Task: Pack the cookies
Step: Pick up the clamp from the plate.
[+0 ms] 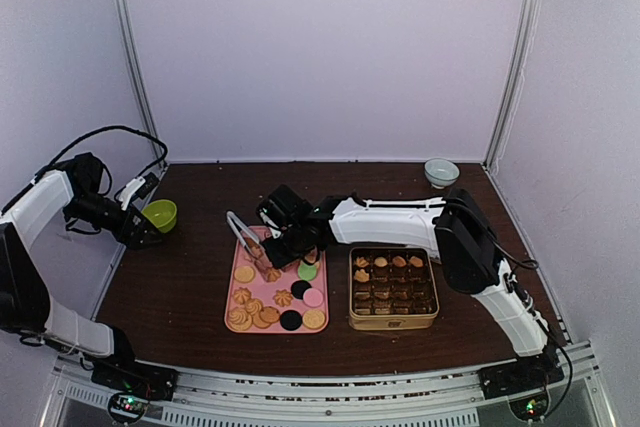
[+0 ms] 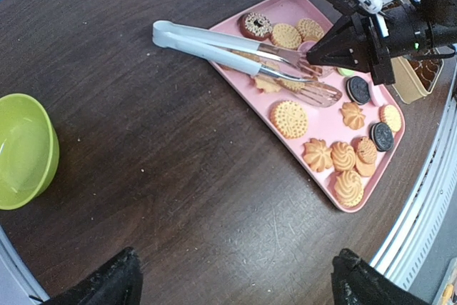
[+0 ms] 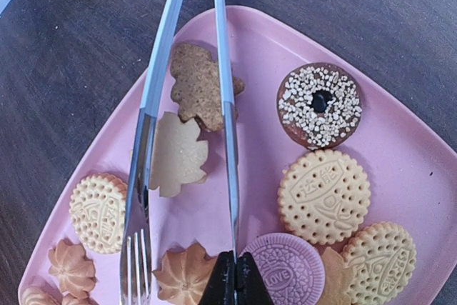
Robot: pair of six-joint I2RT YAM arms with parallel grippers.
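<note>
The cookies (image 1: 245, 274) lie scattered on a pink tray (image 1: 229, 297): tan rounds and swirls (image 2: 289, 119), black discs, a sprinkled chocolate ring (image 3: 319, 105) and a pink sandwich disc (image 3: 285, 269). Metal tongs (image 2: 214, 44) rest across the tray's far end. My right gripper (image 3: 235, 280) is down on the tray, shut on the tip of one thin tong arm (image 3: 227, 126); the other arm, with the fork end, lies free to the left. A few more cookies sit in the gold tin (image 1: 350, 287) right of the tray. My left gripper (image 2: 235, 276) hangs open over bare table, left of the tray.
A green bowl (image 1: 160, 214) sits at the table's left edge, next to the left gripper (image 1: 140, 227). A small white bowl (image 1: 441, 172) stands at the back right. Dark table surface lies between the green bowl (image 2: 25, 151) and the tray.
</note>
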